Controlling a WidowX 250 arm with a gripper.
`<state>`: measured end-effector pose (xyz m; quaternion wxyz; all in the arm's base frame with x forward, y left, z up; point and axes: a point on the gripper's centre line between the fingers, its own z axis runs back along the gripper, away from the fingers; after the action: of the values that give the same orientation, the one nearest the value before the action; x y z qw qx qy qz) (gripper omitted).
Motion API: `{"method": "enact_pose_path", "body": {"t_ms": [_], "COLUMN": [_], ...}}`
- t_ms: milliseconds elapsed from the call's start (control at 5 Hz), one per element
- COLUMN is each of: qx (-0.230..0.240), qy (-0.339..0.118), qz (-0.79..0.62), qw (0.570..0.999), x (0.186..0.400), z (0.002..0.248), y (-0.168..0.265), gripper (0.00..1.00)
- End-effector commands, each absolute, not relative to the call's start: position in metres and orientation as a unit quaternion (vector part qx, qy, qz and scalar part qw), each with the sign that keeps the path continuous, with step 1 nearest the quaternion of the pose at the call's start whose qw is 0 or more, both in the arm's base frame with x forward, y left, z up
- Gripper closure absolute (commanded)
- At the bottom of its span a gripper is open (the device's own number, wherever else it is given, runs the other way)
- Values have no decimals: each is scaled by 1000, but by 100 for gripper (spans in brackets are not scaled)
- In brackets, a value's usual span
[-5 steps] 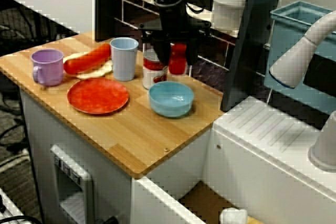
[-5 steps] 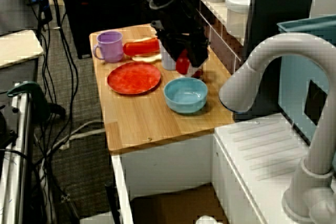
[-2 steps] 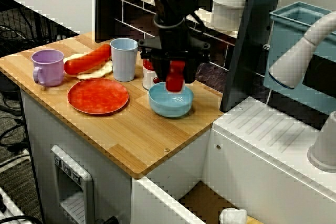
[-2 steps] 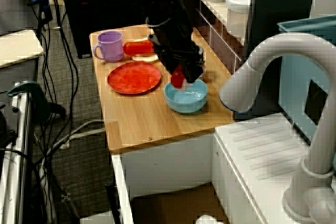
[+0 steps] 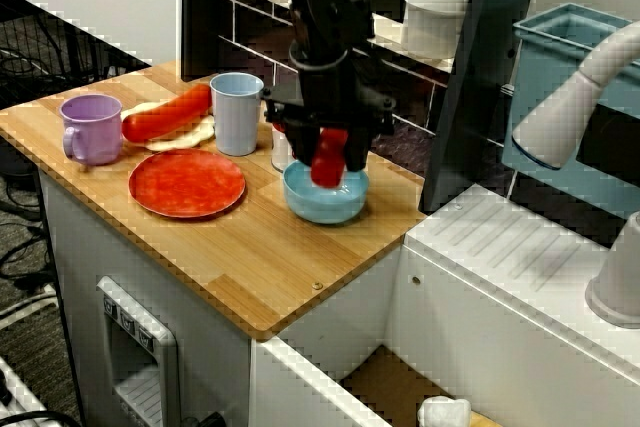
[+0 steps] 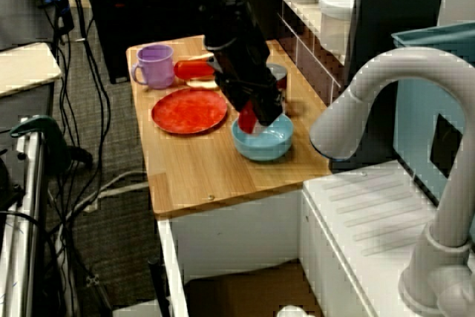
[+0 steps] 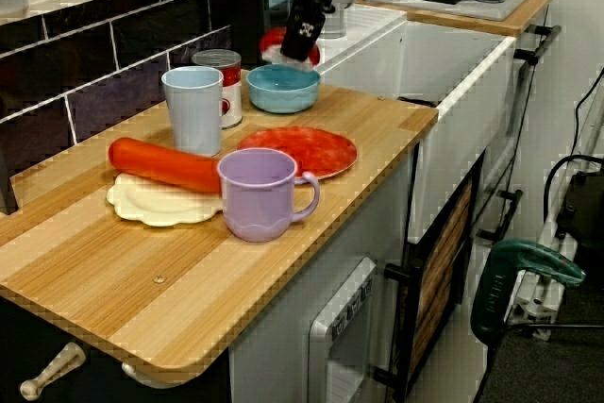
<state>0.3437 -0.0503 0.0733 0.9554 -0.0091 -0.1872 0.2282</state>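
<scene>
Over the sink end of the wooden counter, you have the red object pinched upright in the gripper, whose fingers press against its sides. It hangs over the hollow of the blue bowl; from the front view you cannot tell whether it touches the bottom. Just behind the bowl stands a tin can, with a pale blue cup beside it. A red plate lies to the bowl's side, and farther off are a long orange sausage and a purple mug.
</scene>
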Motion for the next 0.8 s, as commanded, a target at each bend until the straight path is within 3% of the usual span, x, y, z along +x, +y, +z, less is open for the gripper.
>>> {"method": "enact_pose_path", "body": {"t_ms": [0, 200, 600], "qx": [1, 1, -6], "qy": [-205, -202, -191], "qz": [210, 209, 219], "qw": [956, 957, 957], "x": [333, 330, 330], "z": [71, 70, 73], "y": [-54, -53, -46], "gripper": [100, 0, 0]}}
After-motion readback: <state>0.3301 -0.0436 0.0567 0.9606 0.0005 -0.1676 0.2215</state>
